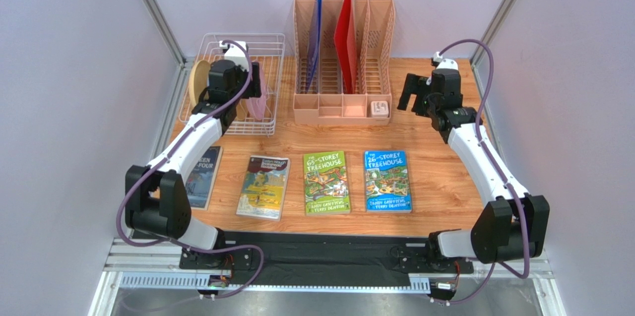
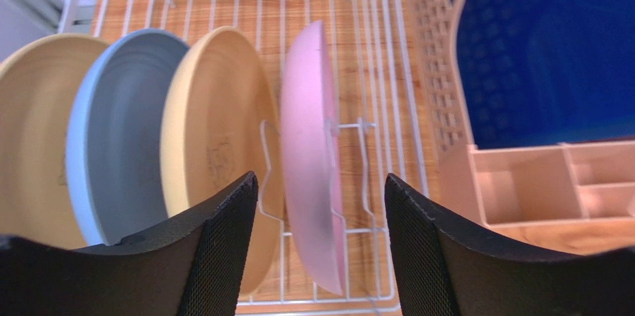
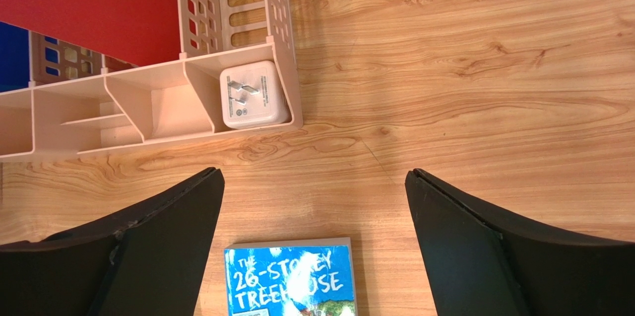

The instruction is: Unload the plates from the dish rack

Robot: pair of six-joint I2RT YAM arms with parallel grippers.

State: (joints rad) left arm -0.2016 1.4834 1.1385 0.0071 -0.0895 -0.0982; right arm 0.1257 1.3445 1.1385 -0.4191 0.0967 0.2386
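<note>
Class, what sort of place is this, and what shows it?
Likely a robot test bench, not a kitchen: two white robot arms mounted at a wood-grain table, with a white wire dish rack and paperback books.

The rack (image 2: 343, 55) is white wire, its plates tan (image 2: 33, 137), pale blue (image 2: 119, 137), tan again (image 2: 212, 137) and pink (image 2: 309, 160); the left end effector (image 2: 319, 178) has black, mesh-patterned fingers (image 2: 216, 256). The organizer (image 1: 343, 111) is peach with a slotted lattice and holds a blue sheet (image 1: 317, 33), a red sheet (image 1: 344, 37) and a white adapter (image 3: 253, 94). The tabletop (image 3: 462, 55) is light wood grain, under a dark book (image 1: 203, 174), a pale yellow book (image 1: 264, 186), a green book (image 1: 326, 182) and a blue book (image 1: 387, 180).
</note>
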